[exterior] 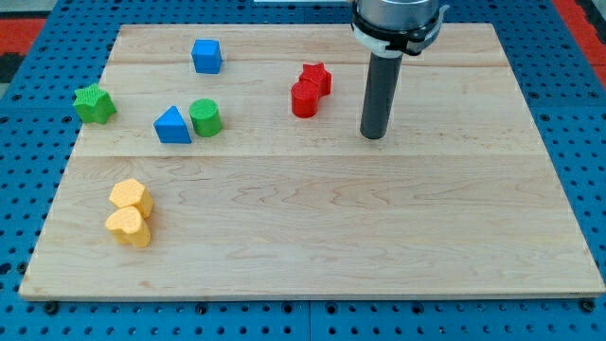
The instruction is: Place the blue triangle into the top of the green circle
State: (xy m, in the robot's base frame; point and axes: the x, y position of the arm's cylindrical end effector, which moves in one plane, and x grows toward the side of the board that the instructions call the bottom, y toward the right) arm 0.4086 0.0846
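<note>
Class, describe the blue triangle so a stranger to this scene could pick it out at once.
Start at the wooden board and look to the left half, upper part. The blue triangle sits just left of the green circle, almost touching. The other blue block, higher up, is a cube.

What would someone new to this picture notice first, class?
The dark rod stands out first, my tip resting on the board right of the red blocks. Next, the blue triangle sits touching the green circle at the view's left, with two yellow blocks below them.
</note>
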